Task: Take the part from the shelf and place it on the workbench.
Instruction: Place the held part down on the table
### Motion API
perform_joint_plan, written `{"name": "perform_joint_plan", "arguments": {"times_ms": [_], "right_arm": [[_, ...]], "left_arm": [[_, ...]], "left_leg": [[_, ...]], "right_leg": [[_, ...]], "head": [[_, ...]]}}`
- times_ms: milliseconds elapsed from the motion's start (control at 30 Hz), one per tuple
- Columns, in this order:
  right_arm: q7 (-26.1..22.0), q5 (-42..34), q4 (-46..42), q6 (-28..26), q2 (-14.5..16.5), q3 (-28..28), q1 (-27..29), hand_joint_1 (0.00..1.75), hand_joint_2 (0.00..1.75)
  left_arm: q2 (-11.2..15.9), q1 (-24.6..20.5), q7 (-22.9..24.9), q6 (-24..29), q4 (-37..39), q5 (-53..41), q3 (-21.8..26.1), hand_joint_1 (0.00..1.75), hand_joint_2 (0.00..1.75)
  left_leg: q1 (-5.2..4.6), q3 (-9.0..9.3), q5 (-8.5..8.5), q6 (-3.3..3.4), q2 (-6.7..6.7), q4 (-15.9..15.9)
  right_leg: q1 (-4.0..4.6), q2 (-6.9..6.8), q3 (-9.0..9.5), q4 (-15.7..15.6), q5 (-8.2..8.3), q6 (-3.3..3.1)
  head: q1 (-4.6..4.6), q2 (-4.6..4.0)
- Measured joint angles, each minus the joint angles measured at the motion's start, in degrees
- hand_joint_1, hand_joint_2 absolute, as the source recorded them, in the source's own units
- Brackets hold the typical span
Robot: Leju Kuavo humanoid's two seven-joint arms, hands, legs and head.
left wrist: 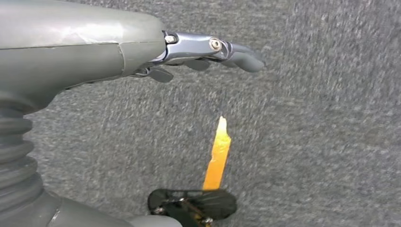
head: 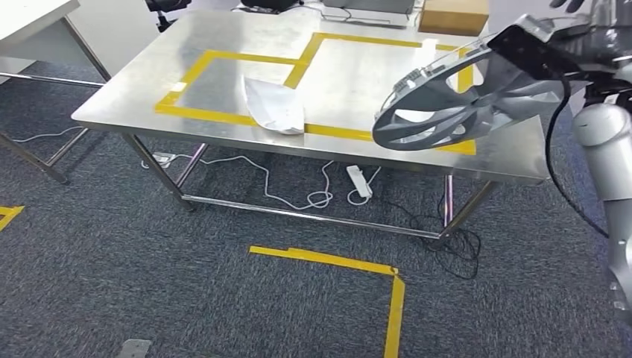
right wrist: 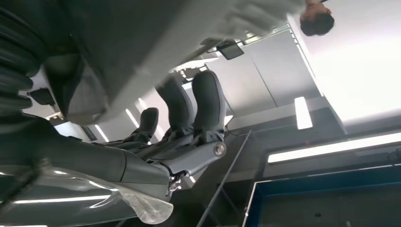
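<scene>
Your right hand [right wrist: 184,123] has its dark fingers curled over the edge of the part [head: 447,104], so the grip is closed on it; in the head view the hand itself sits behind the black wrist housing at the upper right, and the part juts out from there toward the left. The part is a grey, spoked, wheel-like disc in a clear plastic wrap, held tilted, its low rim hanging over the near right corner of the desk [head: 149,82]; whether that rim touches the steel you cannot tell. The move ahead turns on this, I judge: the disc lies inward of your hand, over the right-hand yellow tape rectangle [head: 328,37], so it wants levelling and lowering there. The desk top is brushed, reflective steel on thin legs; a crumpled white sheet [head: 274,104] rests near the middle, well clear of the disc. Your left hand [left wrist: 208,52] hangs over grey carpet, fingers loosely extended, holding nothing, much farther from the work.
</scene>
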Motion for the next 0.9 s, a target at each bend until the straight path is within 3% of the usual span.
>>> {"name": "perform_joint_plan", "arguments": {"times_ms": [67, 133, 233, 300, 333, 433, 500, 567, 633, 667, 733, 800, 833, 900], "right_arm": [[0.06, -0.01, 0.13, 0.07, -0.2, 0.01, -0.24, 1.75, 1.75], [0.09, -0.01, 0.18, 0.1, -0.37, -0.01, -0.43, 1.75, 1.75], [0.07, 0.0, 0.19, 0.2, -0.4, 0.02, -0.65, 1.75, 1.75], [0.08, -0.01, 0.2, 0.38, -0.42, 0.05, -0.6, 1.75, 1.75], [0.08, -0.01, 0.2, 0.44, -0.45, 0.07, -0.57, 1.75, 1.75], [0.08, -0.01, 0.19, 0.48, -0.56, 0.05, -0.62, 1.75, 1.75], [0.08, -0.01, 0.2, 0.48, -0.7, 0.03, -0.66, 1.75, 1.75], [0.08, -0.02, 0.2, 0.49, -0.84, 0.03, -0.63, 1.75, 1.75], [0.08, -0.03, 0.2, 0.5, -1.04, -0.01, -0.64, 1.75, 1.75], [0.08, -0.03, 0.2, 0.5, -1.2, -0.02, -0.68, 1.75, 1.75], [0.08, -0.04, 0.23, 0.51, -1.45, -0.01, -0.65, 1.75, 1.75], [0.08, -0.08, 0.29, 0.58, -1.51, 0.03, -0.32, 1.75, 1.75], [0.08, -0.13, 0.32, 0.61, -1.52, 0.04, -0.18, 1.75, 1.75], [0.08, -0.25, 0.33, 0.63, -1.61, 0.04, -0.14, 1.75, 1.75]], "left_arm": [[0.07, 0.08, -0.02, -0.03, 0.0, 0.0, 0.01, 0.0, 1.75], [0.09, 0.08, -0.11, -0.09, 0.0, 0.0, 0.02, 0.0, 1.75], [0.03, 0.09, -0.2, -0.19, 0.0, -0.01, 0.02, 0.0, 1.75], [0.03, 0.16, -0.2, -0.21, 0.0, -0.01, 0.02, 0.0, 1.75], [0.03, 0.17, -0.2, -0.21, 0.0, -0.01, 0.02, 0.0, 1.75], [0.07, 0.15, -0.2, -0.21, 0.0, -0.02, 0.02, 0.0, 1.75], [0.08, 0.1, -0.19, -0.21, 0.0, -0.02, 0.02, 0.0, 1.75], [0.09, 0.08, -0.19, -0.21, 0.0, -0.02, 0.02, 0.0, 1.75], [0.03, 0.06, -0.2, -0.21, 0.0, -0.03, 0.02, 0.0, 1.75], [0.02, 0.04, -0.2, -0.21, 0.0, -0.03, 0.02, 0.0, 1.75], [0.03, 0.04, -0.2, -0.21, 0.0, -0.02, 0.03, 0.0, 1.75], [-0.01, 0.09, -0.2, -0.21, 0.0, -0.03, 0.04, 0.0, 1.75], [-0.05, 0.09, -0.2, -0.21, 0.0, -0.04, 0.04, 0.0, 1.75], [-0.11, 0.06, -0.2, -0.21, 0.0, -0.1, 0.04, 0.0, 1.75]], "left_leg": [[0.03, -0.25, 0.0, -0.45, 0.03, 0.17], [0.12, -0.9, -1.28, -1.2, 0.01, 1.91], [0.73, -5.25, -6.04, -2.31, 0.01, 11.68], [1.06, -7.31, -7.02, -2.61, 0.01, 16.13], [1.16, -6.87, -5.91, -2.62, 0.01, 15.25], [1.17, -1.6, -0.74, -2.09, -0.04, 4.56], [0.98, 0.24, -0.16, -1.64, -0.03, 0.63], [0.85, 0.38, -0.29, -1.05, 0.03, 0.07], [0.96, 0.53, 0.1, -0.23, 0.08, -0.51], [1.04, 0.6, 0.28, 0.13, 0.11, -0.78], [0.97, 0.59, 0.34, 0.51, 0.12, -0.84], [0.84, 0.6, 0.3, 0.59, 0.12, -0.8], [0.81, 0.62, 0.29, 0.6, 0.12, -0.77], [0.8, 0.67, 0.17, 0.45, 0.1, -0.65]], "right_leg": [[-0.04, 0.11, 0.08, -0.26, 0.06, -0.43], [-0.36, 0.06, 0.3, -0.47, 0.18, -0.91], [-0.54, 0.01, 0.52, -0.58, 0.12, -1.43], [-0.57, 0.09, 0.57, -0.57, 0.09, -1.46], [-0.59, 0.17, 0.63, -0.57, 0.08, -1.44], [-0.56, 0.39, 0.83, -0.53, -0.02, -1.12], [-0.41, 0.52, 0.66, -0.57, 0.07, -0.51], [-0.44, 0.59, 0.55, -0.82, 0.26, 0.27], [-0.57, 0.52, -0.19, 0.33, -0.79, 0.74], [-0.58, 0.49, -1.26, 2.56, -2.16, 0.83], [-0.58, 0.46, -4.71, 10.09, -5.78, 0.91], [-0.58, 0.45, -7.35, 15.47, -7.23, 1.04], [-0.58, 0.43, -7.3, 15.15, -6.38, 1.06], [-0.61, 0.25, -4.21, 8.48, -2.46, 1.0]], "head": [[0.02, -0.01], [-0.15, -0.01], [-0.39, -0.01], [-0.39, -0.01], [-0.39, -0.01], [-0.38, -0.01], [-0.35, -0.01], [-0.33, -0.01], [-0.24, 0.0], [-0.16, 0.0], [-0.04, 0.01], [-0.05, 0.01], [-0.04, 0.0], [-0.03, -0.01]]}}
